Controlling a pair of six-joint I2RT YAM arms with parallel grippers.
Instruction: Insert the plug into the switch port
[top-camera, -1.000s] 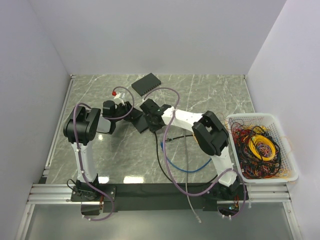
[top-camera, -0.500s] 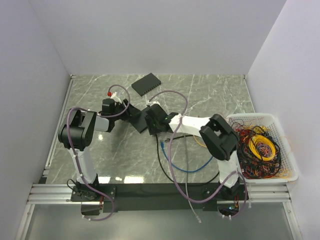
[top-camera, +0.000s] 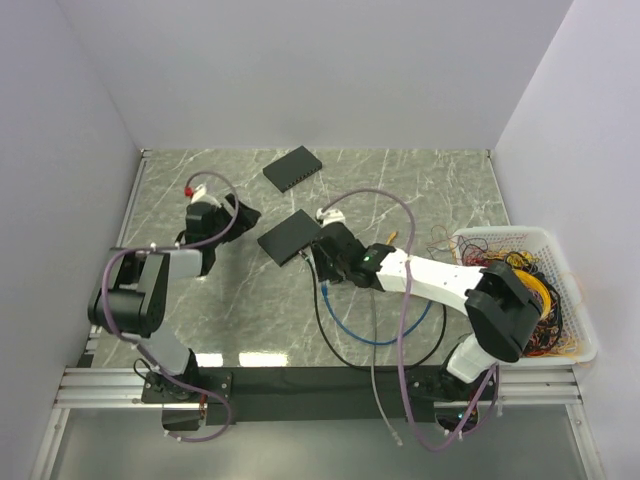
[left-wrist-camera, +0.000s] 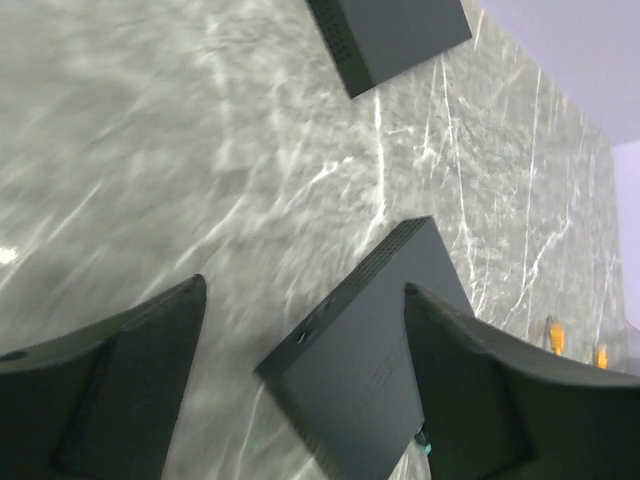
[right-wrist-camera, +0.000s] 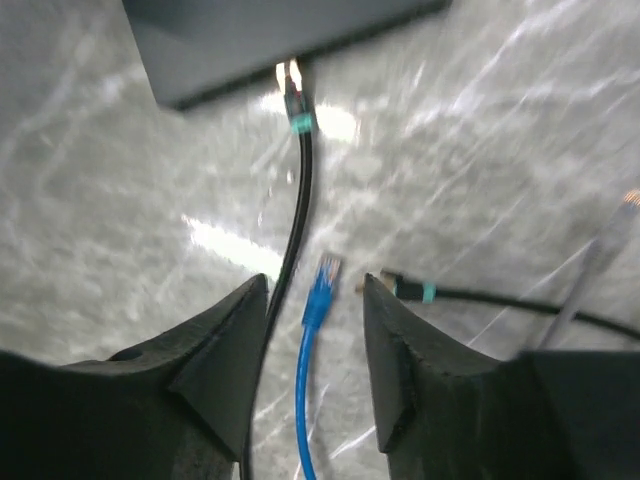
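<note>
While both my pairs of jaws stand spread and empty, the switch (top-camera: 289, 237) lies mid-table, my left gripper (top-camera: 243, 213) at its 10 o'clock, my right gripper (top-camera: 318, 256) at 4 o'clock, the plug (top-camera: 389, 237) loose at 5 o'clock.

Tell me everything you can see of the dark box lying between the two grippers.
The dark-grey box is a flat, matte oblong, plastic by its look, lying flat on the marble table, askew to its edges. One narrow side shows a small round socket. A black cable with a teal band and clear tip appears plugged into the side facing the right gripper. Neither that nor the left gripper, both open, touches it.
</note>
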